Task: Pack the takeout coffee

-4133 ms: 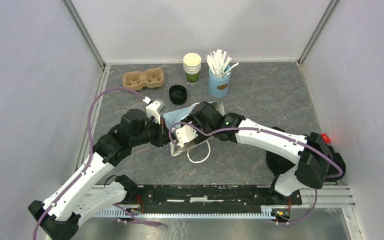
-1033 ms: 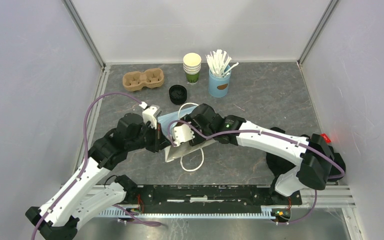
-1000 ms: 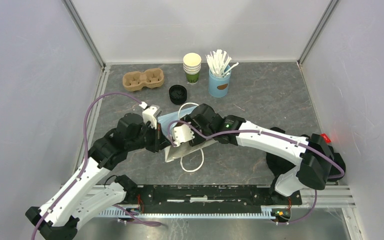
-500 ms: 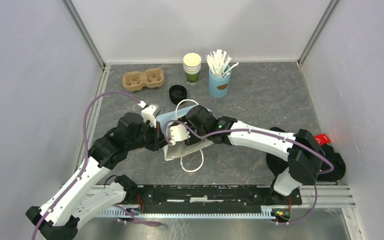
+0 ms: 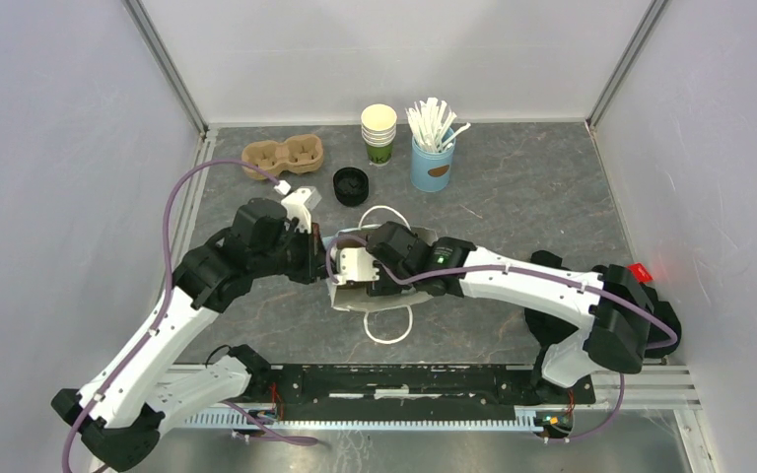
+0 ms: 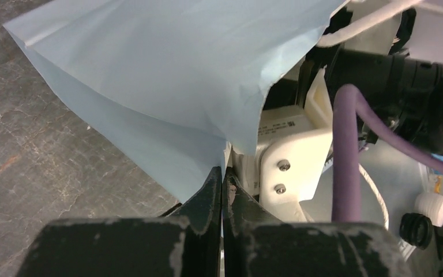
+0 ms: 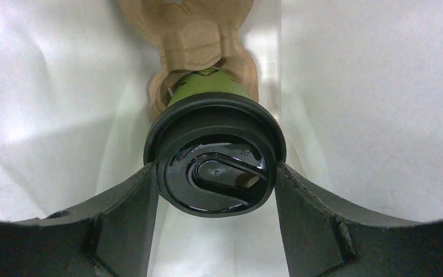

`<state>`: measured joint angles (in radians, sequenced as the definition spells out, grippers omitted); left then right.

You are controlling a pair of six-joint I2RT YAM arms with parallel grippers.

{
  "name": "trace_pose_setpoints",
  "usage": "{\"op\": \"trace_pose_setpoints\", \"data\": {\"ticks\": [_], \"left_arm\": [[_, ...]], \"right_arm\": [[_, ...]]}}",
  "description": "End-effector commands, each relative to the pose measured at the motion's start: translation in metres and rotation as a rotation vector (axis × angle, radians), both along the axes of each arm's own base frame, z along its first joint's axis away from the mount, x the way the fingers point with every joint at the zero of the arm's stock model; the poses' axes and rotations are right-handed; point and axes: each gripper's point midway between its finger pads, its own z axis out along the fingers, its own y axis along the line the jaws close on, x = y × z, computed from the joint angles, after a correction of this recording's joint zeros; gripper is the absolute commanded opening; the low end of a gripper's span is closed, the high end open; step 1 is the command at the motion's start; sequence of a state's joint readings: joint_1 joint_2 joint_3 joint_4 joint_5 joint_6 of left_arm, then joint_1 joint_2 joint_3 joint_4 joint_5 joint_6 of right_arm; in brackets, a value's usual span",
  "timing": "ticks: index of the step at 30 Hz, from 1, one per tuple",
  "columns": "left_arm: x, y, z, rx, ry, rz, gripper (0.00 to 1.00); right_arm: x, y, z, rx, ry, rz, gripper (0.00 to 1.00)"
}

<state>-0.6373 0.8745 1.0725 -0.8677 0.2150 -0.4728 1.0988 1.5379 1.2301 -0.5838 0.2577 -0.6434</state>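
Observation:
The takeout coffee [image 7: 215, 164], a green-sided cup with a black lid, sits in a brown cardboard carrier [image 7: 196, 34] inside the pale blue paper bag [image 7: 369, 104]. My right gripper [image 7: 215, 173] is inside the bag, its fingers [image 7: 132, 208] pressed against both sides of the lid. In the top view the right gripper [image 5: 357, 274] is pushed into the bag [image 5: 355, 301] and hides the cup. My left gripper [image 6: 222, 173] is shut on the edge of the bag [image 6: 167, 75], and it also shows in the top view [image 5: 320, 258] at the bag's left side.
At the back stand an empty cardboard carrier [image 5: 283, 155], a stack of lidless cups [image 5: 378, 133], loose black lids [image 5: 351, 185] and a blue holder of white stirrers [image 5: 432, 148]. The bag's white handle [image 5: 391, 330] loops toward the near edge.
The right gripper has moved lower and nearer with the bag around it. The left gripper has risen, still holding the bag edge. The bag has turned.

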Motion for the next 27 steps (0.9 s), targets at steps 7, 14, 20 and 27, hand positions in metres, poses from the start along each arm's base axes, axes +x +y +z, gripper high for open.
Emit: {"op": "trace_pose_setpoints", "data": {"ticks": [7, 14, 20, 27], "left_arm": [[-0.003, -0.032, 0.053, -0.162, 0.142, 0.004, 0.02], [0.013, -0.04, 0.065, -0.199, 0.171, 0.089, 0.02], [0.034, -0.025, 0.052, -0.122, 0.127, 0.21, 0.02], [0.042, 0.0, 0.042, -0.026, 0.069, 0.304, 0.04]], "right_arm": [[-0.084, -0.042, -0.02, -0.018, 0.357, -0.175, 0.2], [-0.112, -0.059, -0.028, -0.105, 0.502, -0.212, 0.21], [-0.107, -0.054, -0.046, -0.162, 0.505, -0.199, 0.23], [-0.076, -0.035, -0.072, -0.227, 0.454, -0.145, 0.22]]}}
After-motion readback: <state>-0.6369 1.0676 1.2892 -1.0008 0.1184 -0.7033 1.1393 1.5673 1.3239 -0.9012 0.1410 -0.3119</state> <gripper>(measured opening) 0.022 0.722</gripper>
